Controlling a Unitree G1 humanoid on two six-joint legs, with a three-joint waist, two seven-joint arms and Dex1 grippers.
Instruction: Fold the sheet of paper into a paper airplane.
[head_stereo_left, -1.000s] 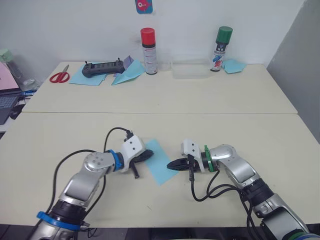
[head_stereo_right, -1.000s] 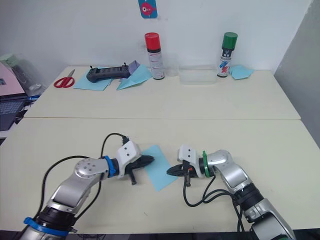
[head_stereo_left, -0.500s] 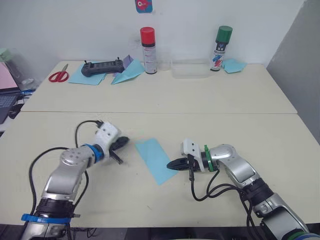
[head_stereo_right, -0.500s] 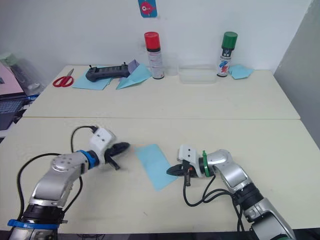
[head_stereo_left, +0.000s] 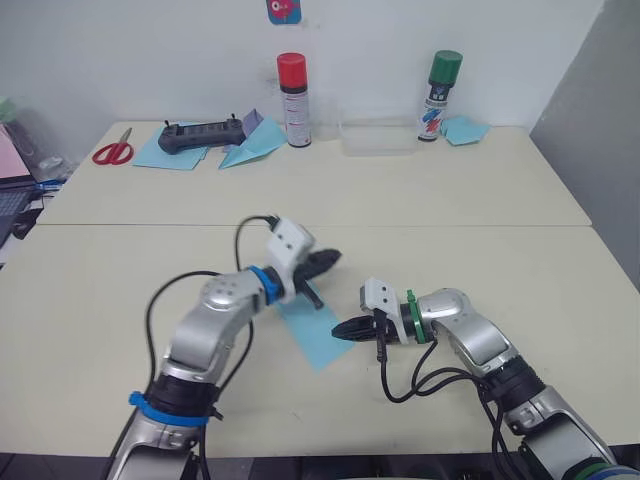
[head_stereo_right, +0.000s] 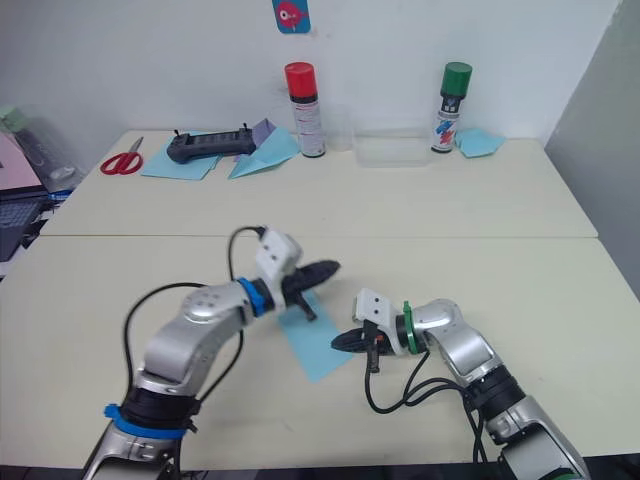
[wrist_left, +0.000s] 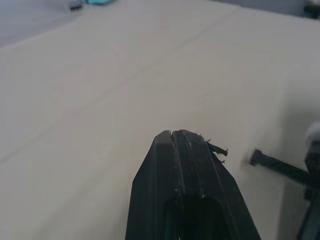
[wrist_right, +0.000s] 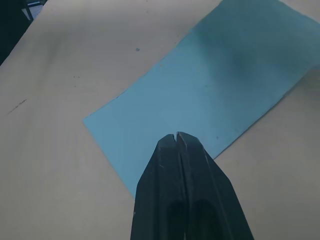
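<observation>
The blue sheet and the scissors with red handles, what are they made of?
The blue sheet looks like thin, matte paper: it lies flat on the table with crisp, straight edges. The scissors seem to have shiny red plastic handles; their blades are too small to judge, probably metal.

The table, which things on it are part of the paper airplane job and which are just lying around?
For the job:
- sheet of paper, flat on the near table
- left hand, shut, above the sheet
- right hand, shut, tip at the sheet's edge

Lying about, on the far table:
- scissors
- black controller
- wider paper dart
- red-capped can
- green-capped can
- clear tray
</observation>
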